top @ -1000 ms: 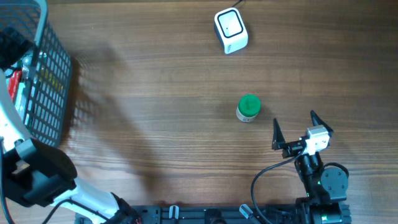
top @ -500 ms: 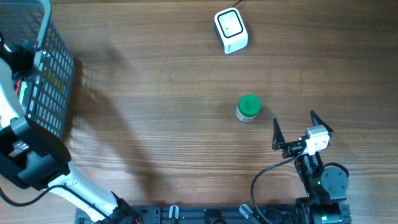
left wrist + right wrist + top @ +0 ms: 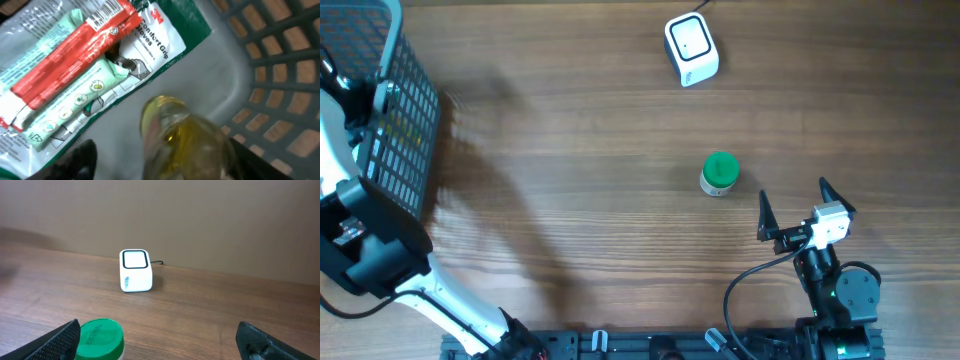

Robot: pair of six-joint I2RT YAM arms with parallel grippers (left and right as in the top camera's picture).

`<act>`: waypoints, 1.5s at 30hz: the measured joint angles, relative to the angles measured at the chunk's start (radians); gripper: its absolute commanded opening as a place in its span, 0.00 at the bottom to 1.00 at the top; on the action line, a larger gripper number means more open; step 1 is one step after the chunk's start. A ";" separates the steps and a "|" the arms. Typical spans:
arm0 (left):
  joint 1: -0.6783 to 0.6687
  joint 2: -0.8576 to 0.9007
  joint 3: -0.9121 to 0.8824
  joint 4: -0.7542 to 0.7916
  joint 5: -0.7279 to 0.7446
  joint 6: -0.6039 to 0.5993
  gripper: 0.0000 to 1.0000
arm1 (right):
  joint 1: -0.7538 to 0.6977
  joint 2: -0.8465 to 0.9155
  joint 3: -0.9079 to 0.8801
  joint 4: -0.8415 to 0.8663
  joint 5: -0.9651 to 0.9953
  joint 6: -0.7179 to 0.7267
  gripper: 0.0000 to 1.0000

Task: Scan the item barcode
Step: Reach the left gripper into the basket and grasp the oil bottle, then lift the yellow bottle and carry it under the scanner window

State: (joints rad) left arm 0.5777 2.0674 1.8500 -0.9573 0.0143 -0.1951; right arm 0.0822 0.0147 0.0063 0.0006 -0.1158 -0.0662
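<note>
In the left wrist view my left gripper [image 3: 160, 162] is down inside the basket [image 3: 280, 75], its dark fingers [image 3: 75, 160] on either side of a clear bottle of yellow liquid [image 3: 185, 140]. A strip of grey floor still shows between the left finger and the bottle. From overhead the basket [image 3: 405, 130] hides this gripper. The white barcode scanner [image 3: 691, 49] stands at the far edge, its window facing my right wrist camera [image 3: 135, 270]. My right gripper [image 3: 795, 195] hovers open and empty near the front right, just short of a green-lidded jar [image 3: 720, 173].
Beside the bottle in the basket lie a green-and-white glove packet [image 3: 150, 45] and a red-and-mint packet [image 3: 75, 55]. The jar's green lid [image 3: 100, 340] sits close to my right gripper's [image 3: 157, 335] left finger. Bare wooden table [image 3: 580, 150] lies between basket and scanner.
My left arm has moved down and reached deeper into the basket. The right arm, jar and scanner have not moved.
</note>
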 measured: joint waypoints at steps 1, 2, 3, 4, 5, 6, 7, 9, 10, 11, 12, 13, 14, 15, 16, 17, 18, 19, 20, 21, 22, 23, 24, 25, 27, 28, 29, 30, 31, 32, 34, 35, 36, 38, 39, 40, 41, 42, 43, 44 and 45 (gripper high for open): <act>0.000 0.003 -0.002 0.000 0.000 0.000 0.62 | 0.000 0.000 0.000 0.000 0.000 0.000 1.00; 0.000 0.008 -0.003 0.000 0.000 0.002 0.60 | 0.000 0.000 0.000 0.000 0.000 0.000 1.00; 0.000 0.011 -0.003 0.005 0.002 0.000 0.57 | 0.000 0.000 0.000 0.000 0.000 0.000 1.00; 0.000 0.011 -0.003 0.012 0.003 0.002 0.53 | 0.000 0.000 0.000 0.000 0.000 0.000 1.00; 0.000 0.011 -0.003 0.015 0.003 0.004 0.49 | 0.000 0.000 0.000 0.000 0.000 0.000 1.00; 0.000 0.011 -0.003 0.015 0.003 0.000 0.47 | 0.000 0.000 0.000 0.000 0.000 0.000 1.00; 0.000 0.011 -0.003 0.018 0.003 0.000 0.43 | 0.000 0.000 0.000 0.000 0.000 0.000 1.00; 0.000 0.011 -0.003 0.020 0.003 0.000 0.36 | 0.000 0.000 0.000 0.000 0.000 0.000 1.00; 0.000 0.011 -0.003 0.023 0.003 0.000 0.34 | 0.000 0.000 0.000 0.000 0.000 0.000 1.00; 0.000 0.011 -0.003 0.026 0.003 0.003 0.33 | 0.000 0.000 0.000 0.000 0.000 0.000 1.00; 0.000 0.011 -0.003 0.027 0.003 0.003 0.31 | 0.000 0.000 0.000 0.000 0.000 0.000 1.00; 0.000 0.010 -0.003 0.029 0.003 0.004 0.31 | 0.000 0.000 0.000 0.000 0.000 0.000 1.00; 0.000 0.010 -0.003 0.031 0.003 0.003 0.31 | 0.000 0.000 0.000 0.000 0.000 0.000 1.00; 0.000 0.009 -0.003 0.031 0.003 0.004 0.31 | 0.000 0.000 0.000 0.000 0.000 0.000 1.00; 0.000 0.008 -0.003 0.031 0.003 0.003 0.30 | 0.000 0.000 0.000 0.000 0.000 0.000 1.00; 0.000 0.005 -0.003 0.033 0.003 0.003 0.30 | 0.000 0.000 0.000 0.000 0.000 0.000 1.00; 0.000 -0.002 -0.003 0.037 0.003 0.003 0.30 | 0.000 0.000 0.000 0.000 0.000 0.000 1.00; 0.000 -0.011 -0.004 0.042 0.003 0.003 0.30 | 0.000 0.000 0.000 0.000 0.000 0.000 1.00; 0.000 -0.022 -0.005 0.053 0.003 0.003 0.30 | 0.000 0.000 0.000 0.000 0.000 0.000 1.00; 0.000 -0.037 -0.006 0.061 0.003 0.003 0.30 | 0.000 0.000 0.000 0.000 0.000 0.000 1.00; 0.000 -0.060 -0.006 0.074 0.003 0.002 0.30 | 0.000 0.000 0.000 0.000 0.000 0.000 1.00; 0.000 -0.082 -0.006 0.084 0.003 -0.001 0.30 | 0.000 0.000 0.000 0.000 0.000 0.000 1.00; 0.000 -0.116 -0.007 0.099 0.003 -0.005 0.30 | 0.000 0.000 0.000 0.000 0.000 0.000 1.00; 0.000 -0.146 -0.007 0.111 0.003 -0.009 0.30 | 0.000 0.000 0.000 0.000 0.000 0.000 1.00; 0.000 -0.224 -0.007 0.143 0.003 -0.024 0.30 | 0.000 0.000 0.000 0.000 0.000 0.000 1.00; 0.000 -0.272 -0.007 0.158 0.003 -0.033 0.30 | 0.000 0.000 0.000 0.000 0.000 0.000 1.00; 0.000 -0.306 -0.007 0.169 0.003 -0.038 0.29 | 0.000 0.000 0.000 0.000 0.000 0.000 1.00; 0.000 -0.354 -0.007 0.182 0.003 -0.047 0.29 | 0.000 0.000 0.000 0.000 0.000 0.000 1.00; 0.000 -0.399 -0.007 0.193 0.003 -0.053 0.29 | 0.000 0.000 0.000 0.000 0.000 0.000 1.00; 0.000 -0.431 -0.007 0.199 0.003 -0.056 0.29 | 0.000 0.000 0.000 0.000 0.000 0.000 1.00; -0.003 -0.507 -0.007 0.202 0.003 -0.062 0.29 | 0.000 0.000 0.000 0.000 0.000 0.000 1.00; -0.005 -0.531 -0.007 0.202 0.003 -0.063 0.29 | 0.000 0.000 0.000 0.000 0.000 0.000 1.00; -0.009 -0.561 -0.007 0.200 0.002 -0.066 0.29 | 0.000 0.000 0.000 0.000 0.000 0.000 1.00; -0.025 -0.600 -0.007 0.183 0.000 -0.069 0.30 | 0.000 0.000 0.000 0.000 0.000 0.000 1.00; -0.037 -0.615 -0.007 0.170 -0.002 -0.070 0.30 | 0.000 0.000 0.000 0.000 0.000 0.000 1.00; -0.054 -0.629 -0.007 0.150 -0.001 -0.072 0.31 | 0.000 0.000 0.000 0.000 0.000 0.000 1.00; -0.075 -0.641 -0.007 0.133 -0.001 -0.073 0.31 | 0.000 0.000 0.000 0.000 0.000 0.000 1.00; -0.092 -0.647 -0.007 0.121 -0.001 -0.073 0.31 | 0.000 0.000 0.000 0.000 0.000 0.000 1.00; -0.121 -0.655 -0.007 0.105 -0.002 -0.074 0.31 | 0.000 0.000 0.000 0.000 0.000 0.000 1.00; -0.143 -0.660 -0.007 0.090 -0.002 -0.074 0.31 | 0.000 0.000 0.000 0.000 0.000 0.000 1.00; -0.177 -0.666 -0.007 0.068 -0.002 -0.074 0.31 | 0.000 0.000 0.000 0.000 0.000 0.000 1.00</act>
State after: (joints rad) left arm 0.4011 1.4017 1.8431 -0.8894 0.0120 -0.2687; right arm 0.0822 0.0147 0.0059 0.0010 -0.1158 -0.0662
